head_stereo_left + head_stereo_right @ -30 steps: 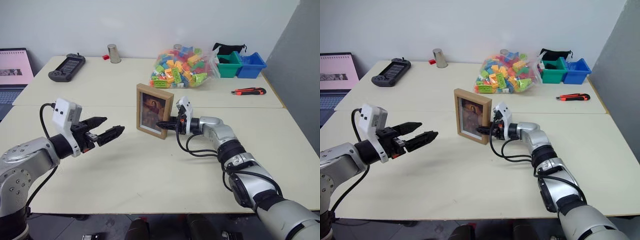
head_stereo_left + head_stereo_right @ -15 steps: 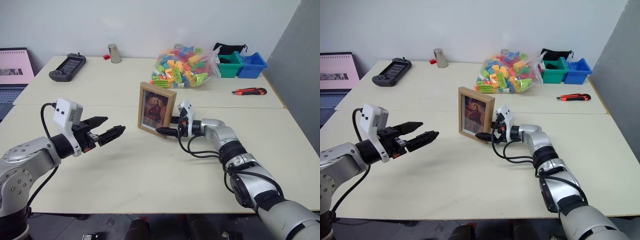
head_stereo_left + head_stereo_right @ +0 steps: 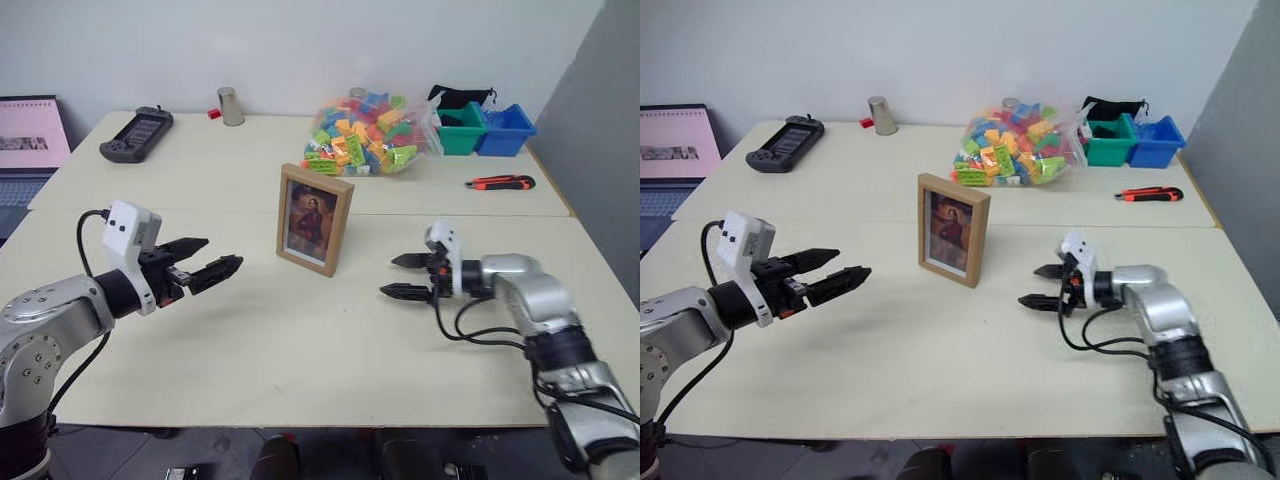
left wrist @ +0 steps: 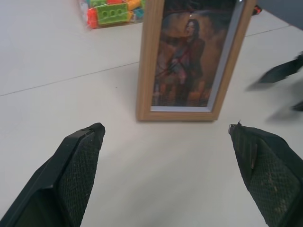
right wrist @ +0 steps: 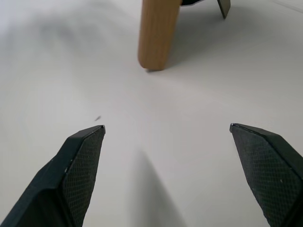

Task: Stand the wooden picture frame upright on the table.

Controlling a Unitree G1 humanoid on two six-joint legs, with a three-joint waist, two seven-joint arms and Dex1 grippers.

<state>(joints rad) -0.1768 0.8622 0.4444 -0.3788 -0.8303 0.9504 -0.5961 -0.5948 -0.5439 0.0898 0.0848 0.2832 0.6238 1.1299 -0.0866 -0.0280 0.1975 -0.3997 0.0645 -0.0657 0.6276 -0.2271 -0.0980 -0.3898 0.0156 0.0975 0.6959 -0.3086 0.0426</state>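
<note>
The wooden picture frame (image 3: 314, 219) stood upright on its short edge near the middle of the counter (image 3: 300, 350), between the two grippers and touching neither. Its long axis ran vertically, and the portrait faced the near-left, toward the left gripper (image 3: 210, 270), with the stand propped behind on the far-right side. The right gripper (image 3: 408, 276) hung just off its right edge and somewhat nearer, closer to it than the left. Both sets of jaws were spread wide and empty. The standing looked done; any further move would likely be a retreat.
</note>
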